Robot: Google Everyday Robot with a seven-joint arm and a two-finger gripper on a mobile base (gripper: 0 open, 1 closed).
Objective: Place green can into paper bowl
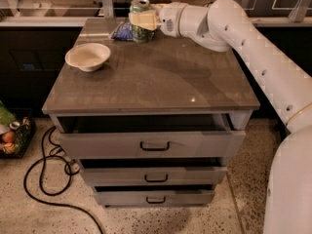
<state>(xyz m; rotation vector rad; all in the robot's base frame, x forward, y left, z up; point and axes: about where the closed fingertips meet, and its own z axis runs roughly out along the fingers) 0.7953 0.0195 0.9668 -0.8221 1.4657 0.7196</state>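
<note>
My gripper [142, 20] is shut on the green can [140, 32], a slim light-green can with a silver top. It holds the can upright, lifted a little above the back of the grey cabinet top [156, 77]. The white arm reaches in from the right. The paper bowl [87, 56], off-white and shallow, sits empty on the left part of the cabinet top, to the left of and nearer than the can.
A blue-and-white foil snack bag [122, 31] lies at the back, just left of and behind the can. The top drawer [151, 140] is slightly open. A black cable [46, 179] lies on the floor at left, beside a basket [12, 135].
</note>
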